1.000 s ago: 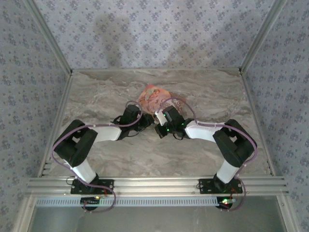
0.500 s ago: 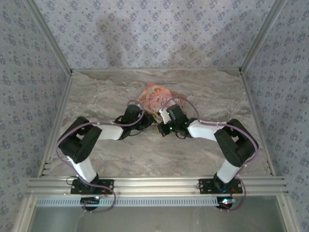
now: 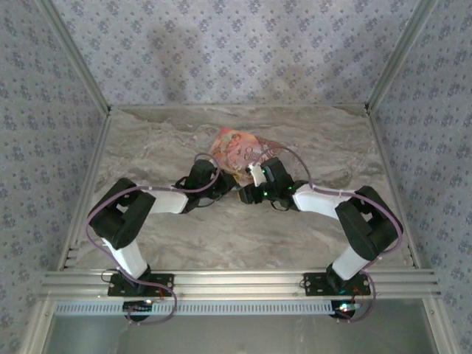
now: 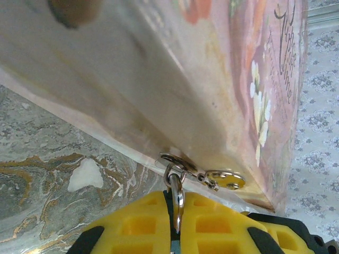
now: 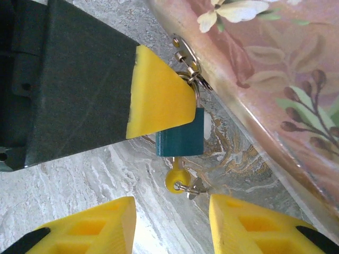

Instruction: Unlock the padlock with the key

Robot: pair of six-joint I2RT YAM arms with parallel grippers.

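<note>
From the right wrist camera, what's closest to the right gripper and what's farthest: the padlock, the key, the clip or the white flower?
1. Key: right in front of the right gripper, just below the padlock.
2. Padlock: blue, just past the key.
3. Clip: silvery, higher up on the box edge.
4. White flower: printed on the box, at the very top.

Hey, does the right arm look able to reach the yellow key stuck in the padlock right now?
Probably yes. The right fingers stand open with the key just ahead of the gap, nothing between. The left fingers pinch the padlock by its shackle, clear of the key.
</note>
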